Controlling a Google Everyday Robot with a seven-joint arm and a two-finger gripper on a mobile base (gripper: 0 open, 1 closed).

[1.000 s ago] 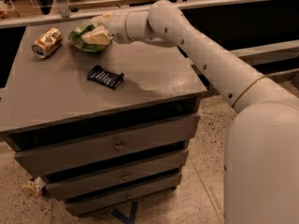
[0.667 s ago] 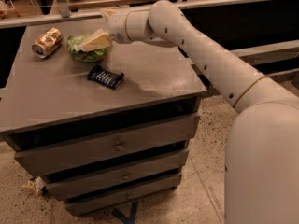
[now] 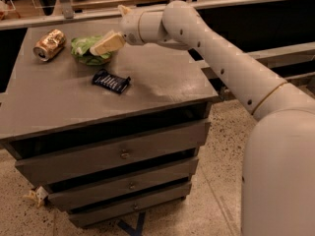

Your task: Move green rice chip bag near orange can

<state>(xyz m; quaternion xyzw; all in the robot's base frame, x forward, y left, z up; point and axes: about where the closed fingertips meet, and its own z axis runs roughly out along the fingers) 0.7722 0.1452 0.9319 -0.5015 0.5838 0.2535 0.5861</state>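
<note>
Cream gripper (image 3: 100, 48) hovers open by the crinkly bright green rice chip bag (image 3: 82, 57), near the dented, shiny orange-gold can (image 3: 49, 44) at its nine o'clock. Flat dark blue wrapper (image 3: 111, 81) lies at five o'clock on the matte grey drawer cabinet (image 3: 167, 82); speckled terrazzo floor (image 3: 221, 181) below.

floor (image 3: 224, 191): speckled terrazzo, 6 o'clock | furniture: grey drawer cabinet (image 3: 123, 154), three drawers, flat grey worktop (image 3: 167, 85) | rear: metal rail (image 3: 221, 2) at 12 o'clock, dark behind | tool (image 3: 102, 46): 11 o'clock, over worktop

Lab-like workspace: grey drawer cabinet (image 3: 162, 77), speckled terrazzo floor (image 3: 221, 181), gripper (image 3: 109, 43) over its far side.
</note>
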